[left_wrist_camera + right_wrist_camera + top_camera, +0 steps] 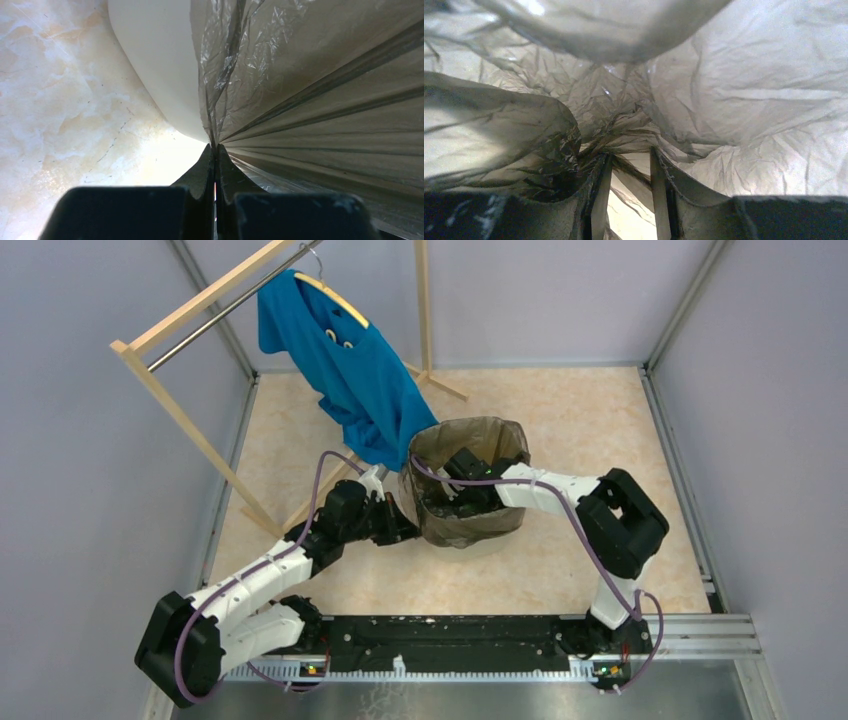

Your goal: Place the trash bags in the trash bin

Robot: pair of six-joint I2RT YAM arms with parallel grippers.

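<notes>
The dark see-through trash bag (497, 436) is draped over the trash bin's mouth and hangs down its sides near the middle of the floor. In the left wrist view, the bin's bare cream wall (160, 60) shows beside the bag film (325, 100). My left gripper (404, 526) is at the bin's lower left side, shut on a gathered fold of the bag (216, 150). My right gripper (452, 483) reaches down inside the bin. Its jaws (630, 159) stand apart with crumpled bag film (744, 100) all around them.
A blue shirt (350, 365) hangs on a wooden clothes rack (185, 410) at the back left, its hem close to the bin's left rim. Grey walls enclose the beige floor (560, 410). The arms' base rail (450, 640) runs along the near edge.
</notes>
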